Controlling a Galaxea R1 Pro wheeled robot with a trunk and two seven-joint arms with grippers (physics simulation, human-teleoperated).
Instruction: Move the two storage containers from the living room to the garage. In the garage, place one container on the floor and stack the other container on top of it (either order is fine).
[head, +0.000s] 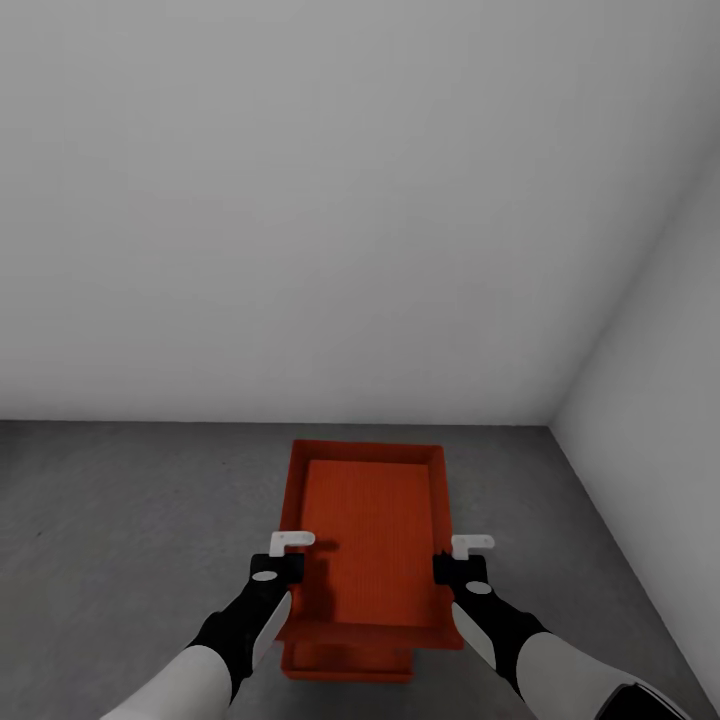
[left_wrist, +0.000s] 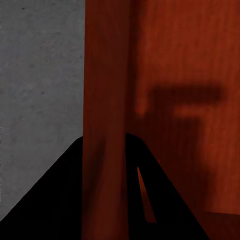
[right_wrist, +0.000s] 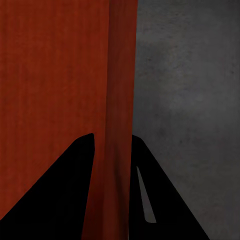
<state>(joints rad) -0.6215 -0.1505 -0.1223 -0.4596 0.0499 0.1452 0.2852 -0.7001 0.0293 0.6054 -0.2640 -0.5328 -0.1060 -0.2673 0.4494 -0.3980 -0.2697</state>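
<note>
An orange-red storage container hangs low over the dark grey garage floor, held level between both arms. My left gripper is shut on its left wall, with a black finger on each side. My right gripper is shut on its right wall in the same way. Beneath it, the near end of a second orange-red container shows under the held one's front edge. I cannot tell whether the two touch.
A plain pale grey wall stands straight ahead, close behind the containers. A second pale wall meets it at a corner on the right. Bare concrete stretches to the left and right of the containers.
</note>
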